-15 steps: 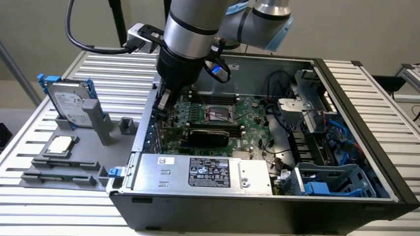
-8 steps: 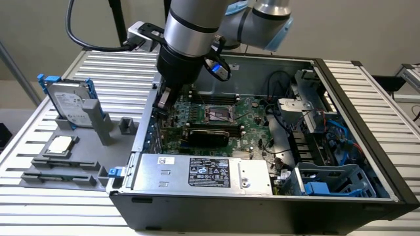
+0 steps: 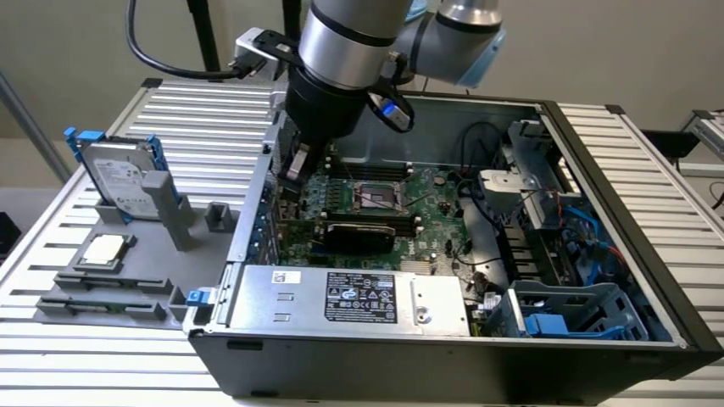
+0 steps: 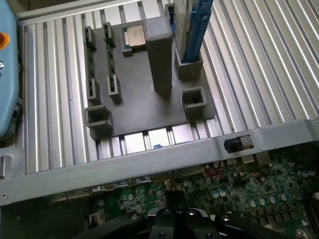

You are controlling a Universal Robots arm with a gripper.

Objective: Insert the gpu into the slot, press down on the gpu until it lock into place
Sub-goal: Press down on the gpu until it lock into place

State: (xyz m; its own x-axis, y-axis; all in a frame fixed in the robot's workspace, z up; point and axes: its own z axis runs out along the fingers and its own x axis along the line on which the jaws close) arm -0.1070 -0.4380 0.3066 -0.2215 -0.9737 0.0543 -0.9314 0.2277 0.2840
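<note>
The gpu (image 3: pixel 359 231) is a flat black card standing on edge across the green motherboard (image 3: pixel 436 191), inside the open computer case. The slot is hidden beneath the card. My gripper (image 3: pixel 297 165) hangs shut with nothing in it, above the board's edge on the exterior view's left, a little up and to the left of the card and apart from it. In the wrist view the black fingertips of the gripper (image 4: pixel 174 201) sit together over the green board, just inside the case wall (image 4: pixel 149 162).
A silver power-supply box (image 3: pixel 351 297) lies along the case's near side. Cables and a blue drive cage (image 3: pixel 565 314) crowd the exterior view's right. Outside the case, a grey fixture (image 3: pixel 114 271) holds a hard drive (image 3: pixel 119 182), a processor chip (image 3: pixel 104 248) and memory sticks.
</note>
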